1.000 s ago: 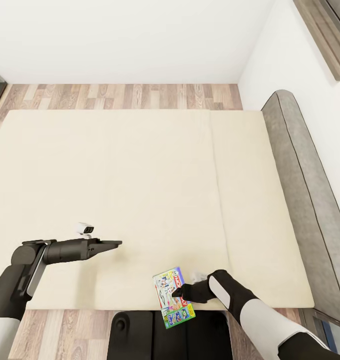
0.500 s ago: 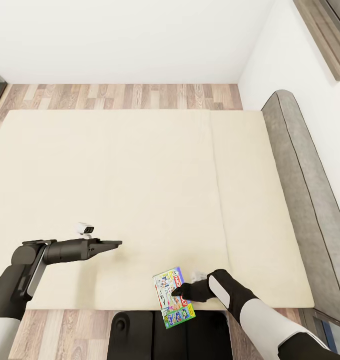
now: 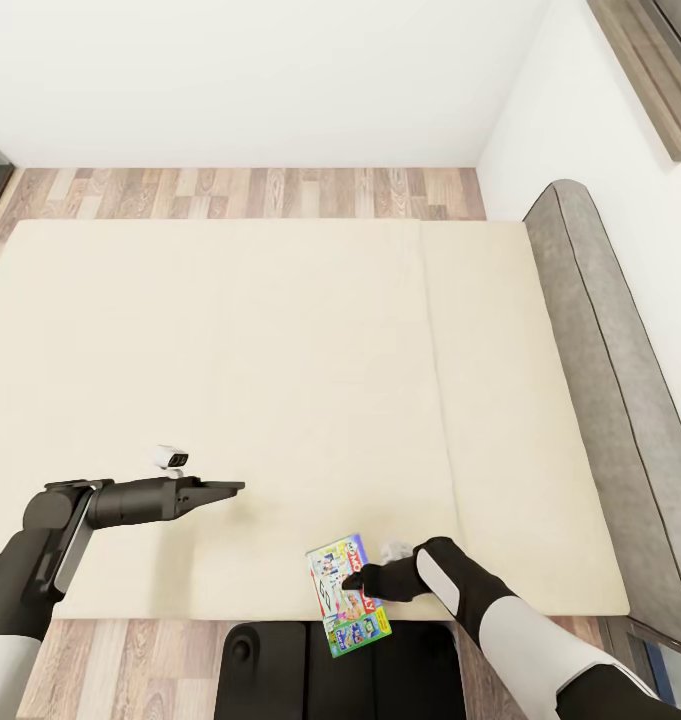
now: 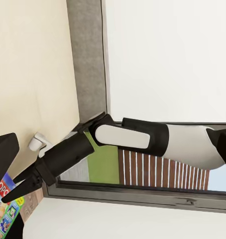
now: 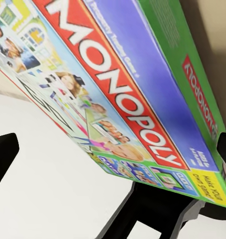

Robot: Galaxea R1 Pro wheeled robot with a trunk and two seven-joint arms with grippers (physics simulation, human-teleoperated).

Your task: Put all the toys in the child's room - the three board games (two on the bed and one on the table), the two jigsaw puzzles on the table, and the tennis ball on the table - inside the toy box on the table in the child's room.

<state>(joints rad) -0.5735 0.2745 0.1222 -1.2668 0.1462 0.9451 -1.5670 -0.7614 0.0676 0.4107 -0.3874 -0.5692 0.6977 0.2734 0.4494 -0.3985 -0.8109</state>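
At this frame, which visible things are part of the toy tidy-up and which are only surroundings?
Part of the job:
- Monopoly board game, at the bed's near edge
- bed
- right gripper, at the game
- left gripper, over the mattress

Only surroundings:
- grey headboard
- wood-plank floor
- white wall

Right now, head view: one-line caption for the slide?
Right gripper at the Monopoly board game overhanging the bed's near edge; left gripper hovers apart.
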